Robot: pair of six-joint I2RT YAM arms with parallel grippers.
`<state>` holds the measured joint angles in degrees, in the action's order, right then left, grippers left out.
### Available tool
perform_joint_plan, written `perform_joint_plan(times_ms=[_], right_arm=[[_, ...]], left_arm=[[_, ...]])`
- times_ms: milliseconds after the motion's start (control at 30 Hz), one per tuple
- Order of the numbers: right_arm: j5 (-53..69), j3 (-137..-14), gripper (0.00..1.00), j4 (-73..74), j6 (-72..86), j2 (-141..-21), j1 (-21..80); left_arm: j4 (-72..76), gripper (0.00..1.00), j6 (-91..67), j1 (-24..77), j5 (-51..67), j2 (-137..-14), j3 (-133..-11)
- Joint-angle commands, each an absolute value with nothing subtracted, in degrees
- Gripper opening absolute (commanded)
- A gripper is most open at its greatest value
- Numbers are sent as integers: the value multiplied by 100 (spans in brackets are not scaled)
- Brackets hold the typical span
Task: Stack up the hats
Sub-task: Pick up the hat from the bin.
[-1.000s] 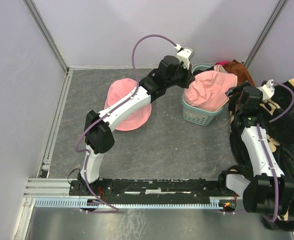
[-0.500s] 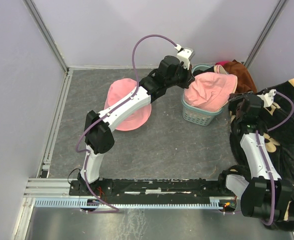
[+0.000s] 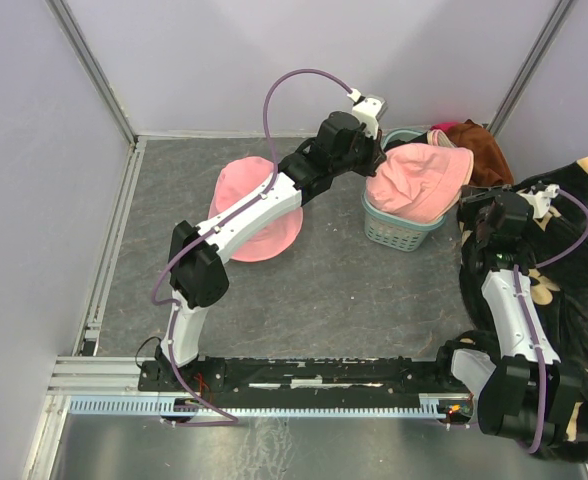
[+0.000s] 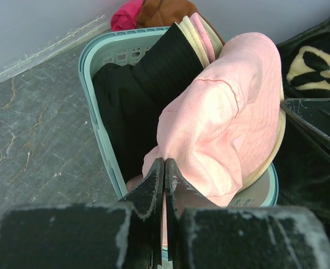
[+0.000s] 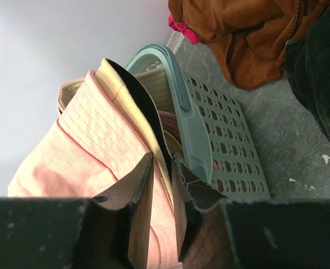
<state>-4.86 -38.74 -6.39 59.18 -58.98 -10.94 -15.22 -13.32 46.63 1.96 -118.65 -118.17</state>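
Note:
A pink hat (image 3: pixel 417 178) lies crumpled on top of the teal basket (image 3: pixel 399 237), and both grippers hold it. My left gripper (image 3: pixel 376 165) is shut on its near-left edge; in the left wrist view the left gripper (image 4: pixel 164 163) pinches the hat's (image 4: pixel 227 117) pink fabric. My right gripper (image 3: pixel 466 200) is at the hat's right side. In the right wrist view the right gripper (image 5: pixel 163 163) is shut on the pink hat's (image 5: pixel 81 145) brim with its cream lining. A second pink hat (image 3: pixel 254 218) lies flat on the table, partly under the left arm. Edges of beige hats (image 4: pixel 188 29) stick out of the basket.
A rust-brown cloth (image 3: pixel 479 145) and something magenta lie behind the basket near the back wall. A black blanket with beige pattern (image 3: pixel 574 250) is heaped along the right side under the right arm. Dark fabric (image 4: pixel 137 95) fills the basket's left half.
My right gripper has closed from wide open onto the pink hat's brim, and its wrist has shifted slightly. The left arm and the hats have not moved.

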Motion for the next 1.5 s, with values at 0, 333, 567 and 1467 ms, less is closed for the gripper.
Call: perform_joint_plan(times_ms=[0,333,567,1467], right_arm=[[-387,-3854,26,-878,6028,-5742,-1146],[-292,-3886,15,-958,6063,-5856,-1143],[-299,-3934,1,-916,6036,-5842,-1160],[-151,-4183,1,-853,5959,-6305,-1255]], left_arm=[[-1384,3,-1025,4644,-3,-11419,-12102],[-1371,3,-1096,4633,78,-11404,-12106],[-1371,3,-1116,4633,35,-11312,-12156],[-1538,3,-1248,4601,-104,-10981,-13052]])
